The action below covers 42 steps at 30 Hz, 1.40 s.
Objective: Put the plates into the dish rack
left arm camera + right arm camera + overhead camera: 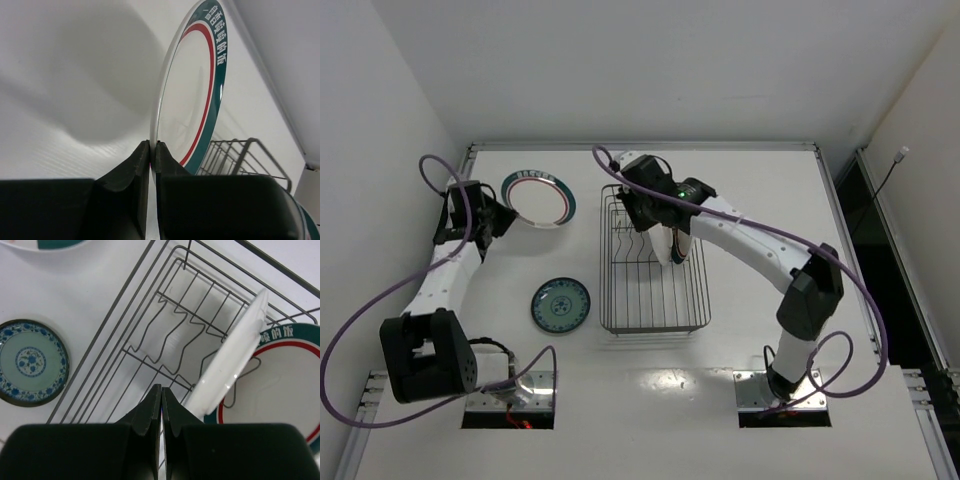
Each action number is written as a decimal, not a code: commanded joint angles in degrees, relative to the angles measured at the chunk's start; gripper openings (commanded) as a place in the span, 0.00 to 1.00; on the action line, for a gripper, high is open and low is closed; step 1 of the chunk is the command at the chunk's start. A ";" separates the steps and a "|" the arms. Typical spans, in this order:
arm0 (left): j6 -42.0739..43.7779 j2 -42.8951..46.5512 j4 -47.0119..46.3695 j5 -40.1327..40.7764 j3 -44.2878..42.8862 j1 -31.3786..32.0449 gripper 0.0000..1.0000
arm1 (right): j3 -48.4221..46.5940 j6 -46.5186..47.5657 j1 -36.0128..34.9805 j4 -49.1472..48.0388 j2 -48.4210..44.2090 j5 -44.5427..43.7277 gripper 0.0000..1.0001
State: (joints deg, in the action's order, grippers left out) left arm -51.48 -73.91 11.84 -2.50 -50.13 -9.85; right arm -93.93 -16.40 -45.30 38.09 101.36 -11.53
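My left gripper [488, 222] [153, 149] is shut on the rim of a white plate with green and red rim bands [538, 198] [192, 95], holding it tilted above the table at the back left. My right gripper [634, 214] [161, 390] is shut and empty above the dish rack [604, 270] [125, 305]. In the rack a pale grey-white plate [668, 245] [230, 365] stands on edge between the tines, with a second banded plate [685, 252] [280, 385] behind it. The small teal patterned plate [560, 305] [31, 362] lies flat on the table left of the rack.
The rack's corner shows to the right of the held plate in the left wrist view [240, 155]. White walls close in the table at the back and left. The arm bases stand at the near edge.
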 commanded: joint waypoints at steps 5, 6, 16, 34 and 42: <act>0.95 6.41 1.60 0.83 -7.34 -0.35 0.00 | -10.12 -0.38 -4.35 5.32 7.79 -12.88 0.00; 0.95 7.11 1.61 0.83 -7.35 -0.35 0.00 | -11.00 -1.08 -4.36 7.77 8.84 -16.47 0.00; 1.47 10.19 3.55 -3.20 -10.25 -0.35 0.00 | -11.29 -5.13 -3.83 15.26 9.13 -28.64 0.00; 1.03 10.72 4.43 -15.58 -14.56 -0.35 0.00 | -1.13 -4.07 1.08 -1.97 -7.45 -14.60 0.15; -3.27 11.24 -4.09 -25.70 -11.23 0.71 0.00 | 5.40 -9.87 4.95 -13.81 -9.25 11.78 0.38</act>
State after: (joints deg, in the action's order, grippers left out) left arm -51.66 -64.99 16.43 -21.23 -61.52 -9.58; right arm -90.94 -22.76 -42.13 33.95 93.41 -12.67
